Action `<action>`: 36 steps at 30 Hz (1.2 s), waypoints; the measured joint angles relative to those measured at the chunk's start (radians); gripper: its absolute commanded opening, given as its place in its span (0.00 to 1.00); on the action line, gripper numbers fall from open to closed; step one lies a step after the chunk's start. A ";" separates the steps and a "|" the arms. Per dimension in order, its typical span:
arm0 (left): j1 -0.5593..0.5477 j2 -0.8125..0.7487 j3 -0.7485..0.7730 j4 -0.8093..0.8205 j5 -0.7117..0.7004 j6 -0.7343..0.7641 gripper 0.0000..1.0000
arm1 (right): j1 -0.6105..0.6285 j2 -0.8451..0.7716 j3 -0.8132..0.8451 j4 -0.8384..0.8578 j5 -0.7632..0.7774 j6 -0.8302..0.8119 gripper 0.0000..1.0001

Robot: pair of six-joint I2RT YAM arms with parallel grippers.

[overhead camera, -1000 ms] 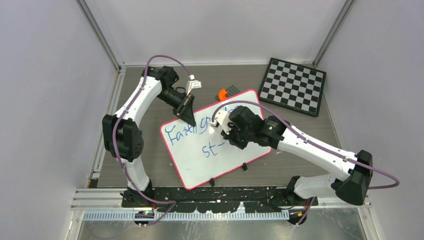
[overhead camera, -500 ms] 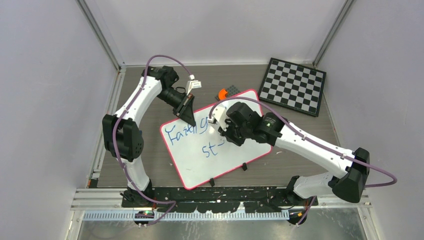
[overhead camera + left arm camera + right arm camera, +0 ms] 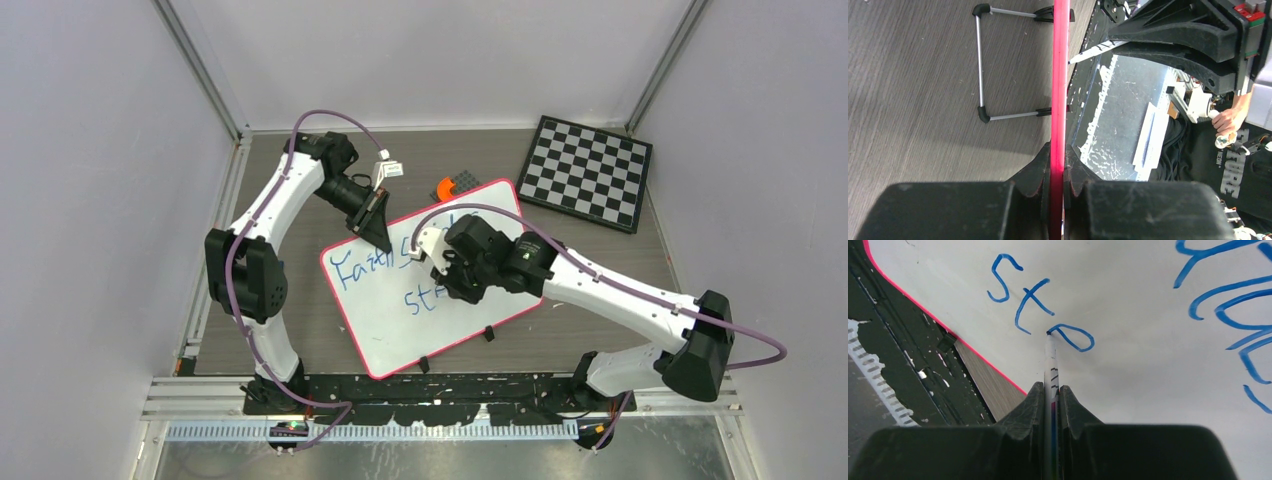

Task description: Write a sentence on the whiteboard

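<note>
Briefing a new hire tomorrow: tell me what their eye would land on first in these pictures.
The whiteboard in the middle, with blue writing across it. The right gripper presses a marker to the second line, its tip at the "e" after "st". The left gripper clamps the board's red rim along its top edge, and a chessboard lies at the far right.

the blue sentence [image 3: 352,270] on the whiteboard [image 3: 400,335] runs in two lines. from above, the top line reads roughly "faith"; what follows is hidden. the right wrist view shows the lower line as "ste", with the last letter a loop. dark marks on the pen [image 3: 1050,365] barrel are too small to read. white letters on a black shirt [image 3: 1235,170] end in "ture".
</note>
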 measured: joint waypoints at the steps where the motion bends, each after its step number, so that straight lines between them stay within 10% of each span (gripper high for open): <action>1: 0.000 0.000 0.000 0.000 0.000 0.000 0.00 | 0.000 -0.002 -0.004 0.000 -0.002 0.000 0.00; 36: -0.004 0.000 0.007 -0.007 -0.005 0.002 0.00 | -0.045 -0.069 0.008 -0.045 0.098 -0.031 0.00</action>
